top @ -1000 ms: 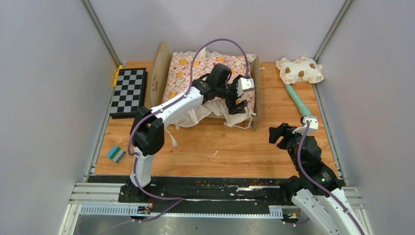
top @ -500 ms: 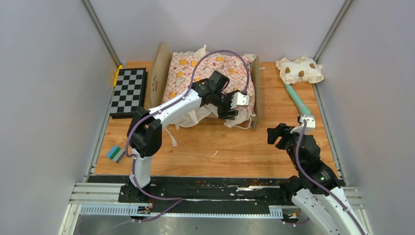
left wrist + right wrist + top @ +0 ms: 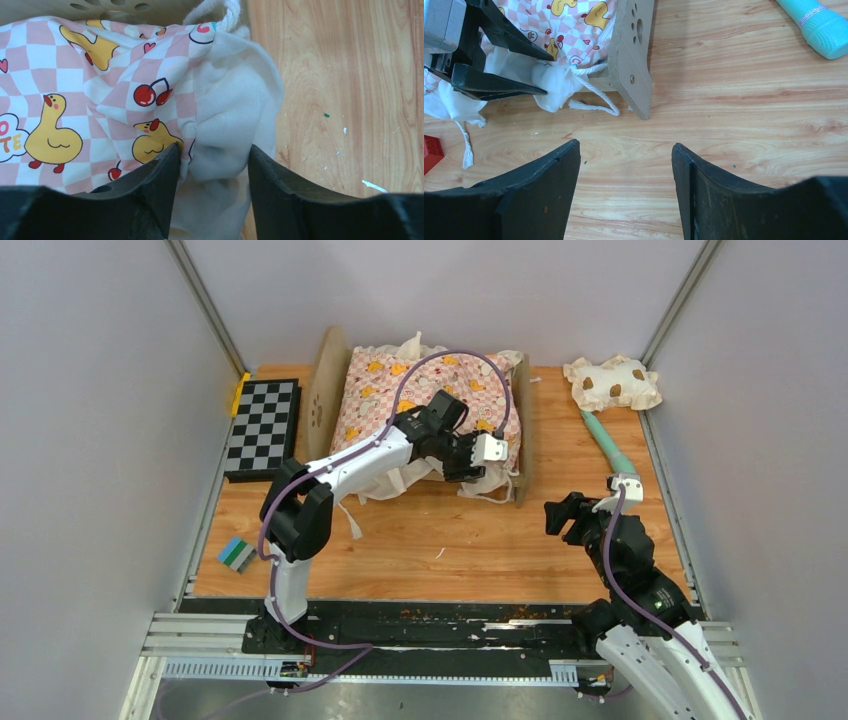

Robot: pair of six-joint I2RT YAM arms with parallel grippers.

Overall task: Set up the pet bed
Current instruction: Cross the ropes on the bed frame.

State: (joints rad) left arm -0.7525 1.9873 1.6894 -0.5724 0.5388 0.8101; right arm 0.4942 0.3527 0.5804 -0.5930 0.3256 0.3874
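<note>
The pet bed (image 3: 325,385) stood at twelve o'clock on the table (image 3: 470,540), its headboard at the nine o'clock end, with the cushion (image 3: 375,390) lying in it. The left gripper (image 3: 212,160) had its fingers closing on either side of the cushion's white frill. The right gripper (image 3: 625,150) hovered at four o'clock, fingers apart and holding nothing.

Only thin frill lay between the fingers, so a tug could slip it free. A firmer pull might drag the light bed, or catch the cord (image 3: 594,100) at the footboard.

The bed's base was hidden under the cushion, the left arm covered the cushion's near edge, and how deep the frill sat between the fingers was unclear
</note>
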